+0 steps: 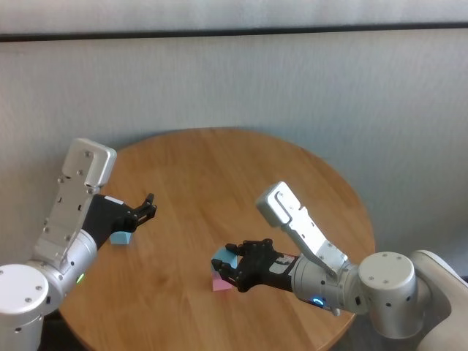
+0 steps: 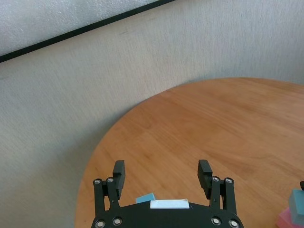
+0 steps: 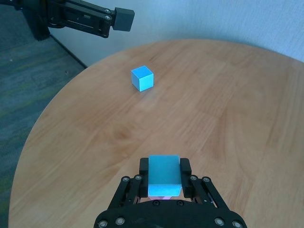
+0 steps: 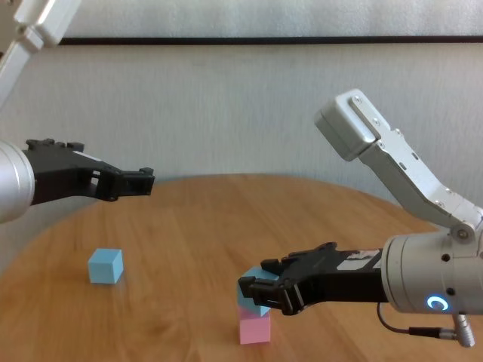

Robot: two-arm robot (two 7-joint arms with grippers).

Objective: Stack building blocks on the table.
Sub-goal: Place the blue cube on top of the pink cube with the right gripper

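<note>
My right gripper is shut on a light blue cube and holds it, slightly tilted, on top of the pink cube toward the front of the round wooden table. In the right wrist view the blue cube sits between the fingers, with a sliver of pink below it. The chest view shows the blue cube on the pink cube. The second light blue cube lies at the table's left. My left gripper hovers open and empty above and just beyond it.
The table's edge curves well away from the stack at the front and close to the loose cube on the left. A pale wall stands behind the table. Bare tabletop spans the middle and far side.
</note>
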